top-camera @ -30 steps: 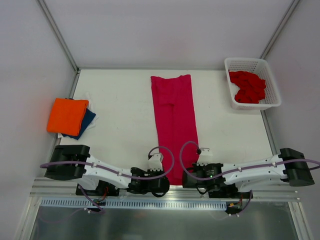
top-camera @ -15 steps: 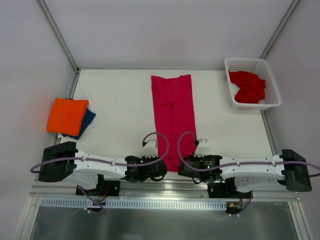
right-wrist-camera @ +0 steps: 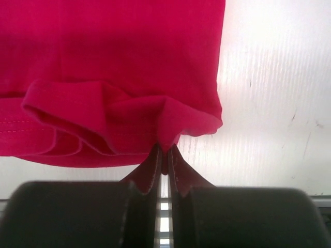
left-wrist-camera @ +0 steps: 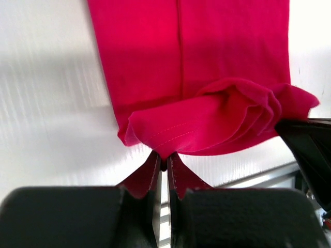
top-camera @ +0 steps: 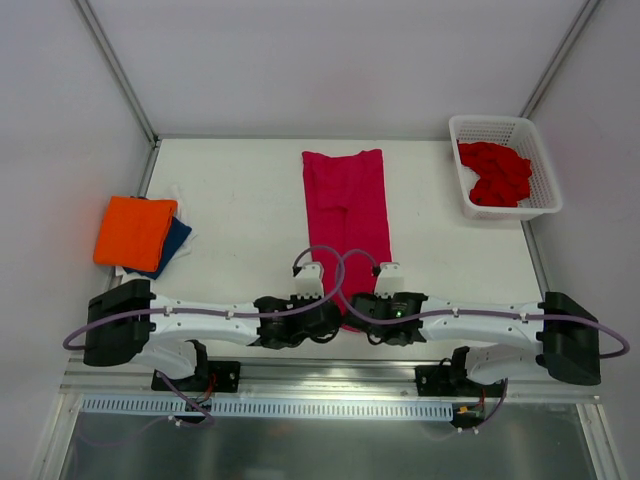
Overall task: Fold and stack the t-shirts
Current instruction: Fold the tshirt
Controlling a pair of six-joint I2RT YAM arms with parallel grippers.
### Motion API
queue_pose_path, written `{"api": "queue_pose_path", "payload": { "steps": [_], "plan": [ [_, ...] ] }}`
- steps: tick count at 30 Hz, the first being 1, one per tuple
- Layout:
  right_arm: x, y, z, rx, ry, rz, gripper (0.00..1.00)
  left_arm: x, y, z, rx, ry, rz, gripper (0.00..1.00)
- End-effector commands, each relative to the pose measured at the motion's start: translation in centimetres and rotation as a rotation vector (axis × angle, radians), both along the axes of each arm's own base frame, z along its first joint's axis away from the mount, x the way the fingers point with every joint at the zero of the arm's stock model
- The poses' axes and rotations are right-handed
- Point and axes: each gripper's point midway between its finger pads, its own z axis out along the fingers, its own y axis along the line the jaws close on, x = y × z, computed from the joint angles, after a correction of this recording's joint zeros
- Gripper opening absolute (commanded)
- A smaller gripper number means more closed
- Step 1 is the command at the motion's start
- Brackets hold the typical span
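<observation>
Pinching crimson-pink t-shirt hem, left claw, right claw clamped tight, basket holding red t-shirts

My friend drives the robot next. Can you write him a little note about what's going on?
Left gripper: shut on the near hem of the pink t-shirt, left corner.
Right gripper: shut on the same hem, right corner.
Pink t-shirt: long narrow strip mid-table, near end lifted.
Done: orange t-shirt folded on the dark blue t-shirt, far left.
Left: fold pink across, stack it, then the red t-shirt pile in the basket.
</observation>
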Motion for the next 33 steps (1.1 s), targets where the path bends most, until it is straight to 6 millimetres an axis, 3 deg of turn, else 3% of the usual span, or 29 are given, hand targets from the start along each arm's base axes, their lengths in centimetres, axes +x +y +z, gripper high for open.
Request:
{"api": "queue_pose_path", "payload": {
  "steps": [1,5,13,14,15,16,17,18,20,21,23,27,33],
  "plan": [
    [2.5,0.4,2.3,-0.01,-0.059,0.012,0.0,2.1,0.3,1.6,0.009,-0.03,0.006,0.0],
    [5.1,0.1,3.3,-0.037,-0.086,0.001,0.01,3.9,0.9,1.9,0.035,-0.048,0.018,0.0],
    [12.4,1.3,3.5,-0.073,-0.113,-0.01,0.0,11.3,1.1,2.4,0.066,-0.084,0.053,0.0],
    [13.2,1.3,3.3,-0.095,-0.11,0.005,0.0,12.2,1.2,1.3,0.092,-0.068,0.057,0.0],
    [14.5,1.4,3.3,-0.087,-0.116,-0.008,0.0,14.1,1.2,1.9,0.086,-0.075,0.071,0.0],
    [15.7,1.9,3.0,-0.099,-0.113,-0.011,0.01,14.9,0.8,1.7,0.075,-0.06,0.06,0.0],
    [16.7,2.2,3.0,-0.108,-0.119,0.003,0.0,15.6,0.8,0.3,0.099,-0.035,0.056,0.0],
    [17.8,2.0,2.9,-0.11,-0.112,-0.008,0.01,16.9,0.1,0.9,0.093,-0.048,0.043,0.0],
    [20.2,2.8,2.8,-0.124,-0.115,-0.01,0.0,18.8,0.4,-0.7,0.12,-0.02,0.053,0.0],
    [21.3,2.3,2.8,-0.141,-0.11,-0.013,0.01,20.0,-0.1,-0.1,0.116,-0.035,0.048,0.0],
    [23.6,2.8,2.7,-0.14,-0.108,-0.02,0.0,21.5,0.4,-1.2,0.136,-0.019,0.061,0.0],
    [27.1,2.1,3.1,-0.139,-0.108,-0.03,0.0,24.6,0.5,-0.3,0.131,-0.046,0.076,0.0],
    [30.6,1.5,3.5,-0.114,-0.104,-0.038,0.01,27.6,1.8,1.4,0.112,-0.076,0.104,0.0]
  ]
}}
